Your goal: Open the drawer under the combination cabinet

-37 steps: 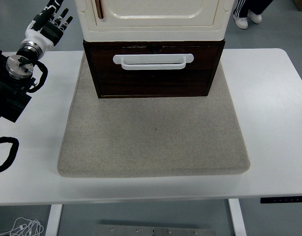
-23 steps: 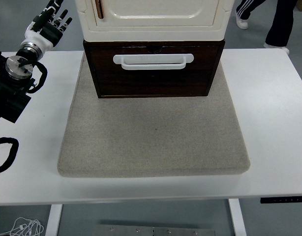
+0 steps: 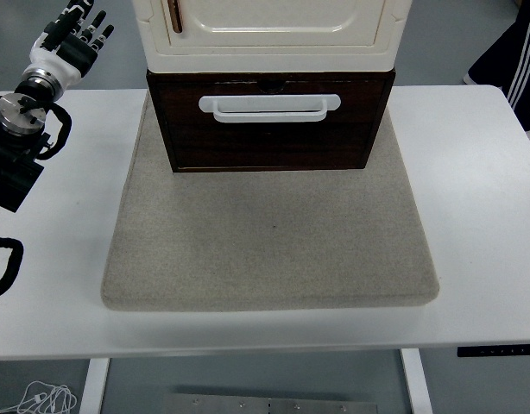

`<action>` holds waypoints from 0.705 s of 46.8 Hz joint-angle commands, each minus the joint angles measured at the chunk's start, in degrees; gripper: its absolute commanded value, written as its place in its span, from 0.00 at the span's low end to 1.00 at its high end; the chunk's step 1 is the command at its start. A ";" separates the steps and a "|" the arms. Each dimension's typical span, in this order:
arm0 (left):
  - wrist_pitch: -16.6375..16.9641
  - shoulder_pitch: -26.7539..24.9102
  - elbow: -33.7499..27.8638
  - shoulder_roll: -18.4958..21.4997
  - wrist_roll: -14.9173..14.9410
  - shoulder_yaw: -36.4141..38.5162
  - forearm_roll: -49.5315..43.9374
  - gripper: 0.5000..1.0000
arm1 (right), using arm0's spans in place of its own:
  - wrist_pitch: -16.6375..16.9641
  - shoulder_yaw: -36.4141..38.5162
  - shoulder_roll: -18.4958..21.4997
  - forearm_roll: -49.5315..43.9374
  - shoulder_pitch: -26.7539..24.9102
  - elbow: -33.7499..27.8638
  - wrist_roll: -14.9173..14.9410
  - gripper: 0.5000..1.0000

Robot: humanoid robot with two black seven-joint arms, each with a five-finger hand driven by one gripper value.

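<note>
At the upper left of the frame my left hand (image 3: pixel 71 30) is raised beyond the table's far edge, its fingers spread and relaxed and holding nothing, with my black forearm running down the left edge below it. My right hand does not appear anywhere in the frame. Moving right, a white table (image 3: pixel 58 259) carries a grey felt mat (image 3: pixel 274 250) that fills the middle of the picture. At the top centre, on the back part of the mat, stands a cream cabinet (image 3: pixel 274 34), and directly beneath it sits the dark brown drawer (image 3: pixel 269 138), its front flush with its frame, so I judge it closed. A white bar handle (image 3: pixel 269 107) runs across the upper part of the drawer front. At the upper right corner a person's leg (image 3: pixel 511 52) in dark trousers with white stripes stands beyond the table. My hand is well apart from the handle, so the reach is long; coming in from the left I could knock the cabinet's side. If my fingers hook the bar off centre, the drawer could jam. A hard pull may drag the whole cabinet forward over the mat, or tip it.
</note>
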 commanded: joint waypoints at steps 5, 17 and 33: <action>-0.19 -1.08 -0.23 1.32 -0.02 0.16 0.43 1.00 | -0.03 0.00 0.00 -0.01 0.00 -0.05 0.00 0.85; -1.15 -6.70 -0.58 6.50 -0.02 0.69 0.78 1.00 | 0.06 0.00 0.00 -0.01 0.00 0.03 0.00 0.86; -1.60 -20.06 -1.72 11.95 -0.11 3.06 3.86 1.00 | -0.03 0.00 0.00 -0.01 0.00 0.03 0.00 0.85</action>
